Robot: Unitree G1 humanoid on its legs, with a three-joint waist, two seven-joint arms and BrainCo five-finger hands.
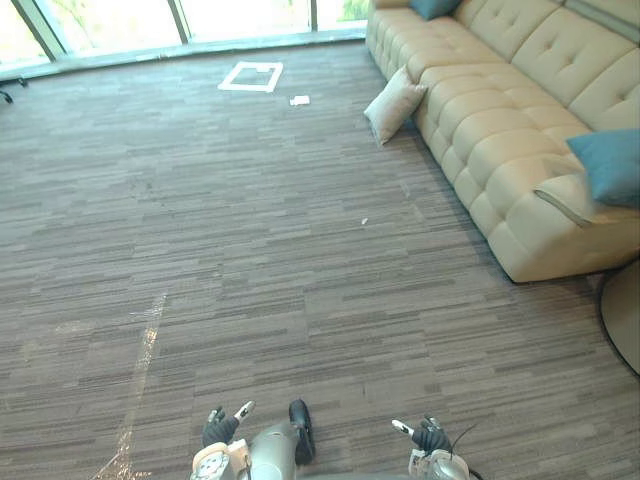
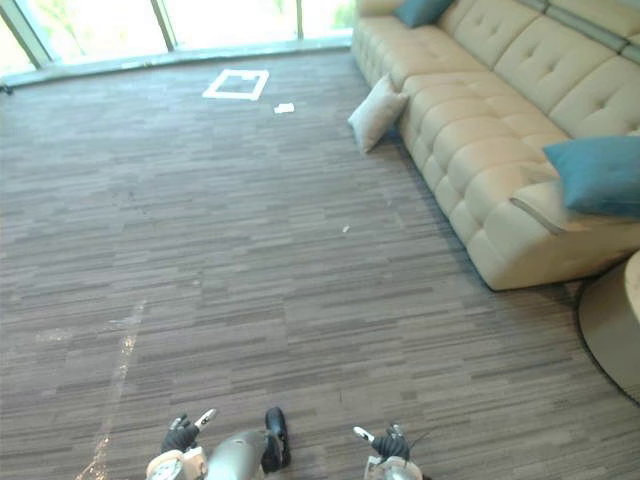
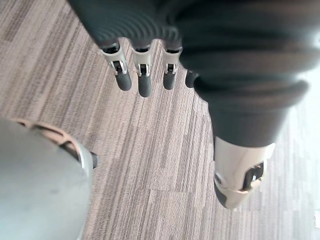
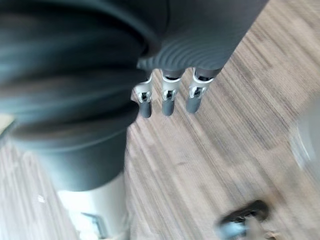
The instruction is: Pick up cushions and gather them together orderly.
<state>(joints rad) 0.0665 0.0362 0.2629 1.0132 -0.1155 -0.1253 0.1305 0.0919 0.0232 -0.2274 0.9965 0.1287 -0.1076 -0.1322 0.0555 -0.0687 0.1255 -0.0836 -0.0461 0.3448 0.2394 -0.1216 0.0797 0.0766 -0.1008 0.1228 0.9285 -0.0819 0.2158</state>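
- Left eye view: a cream cushion (image 1: 395,103) leans on the carpet (image 1: 250,250) against the sofa's (image 1: 500,90) front; a teal cushion (image 1: 612,165) lies at its near end.
- Left hand (image 3: 144,80) and right hand (image 4: 167,102) hang straight-fingered, apparently empty.

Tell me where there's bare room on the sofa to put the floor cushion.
The sofa seat lies bare between the far teal cushion and the near teal cushion. The near end is crowded. On the floor, carpet is open along the sofa front on the near side of the beige cushion leaning there.
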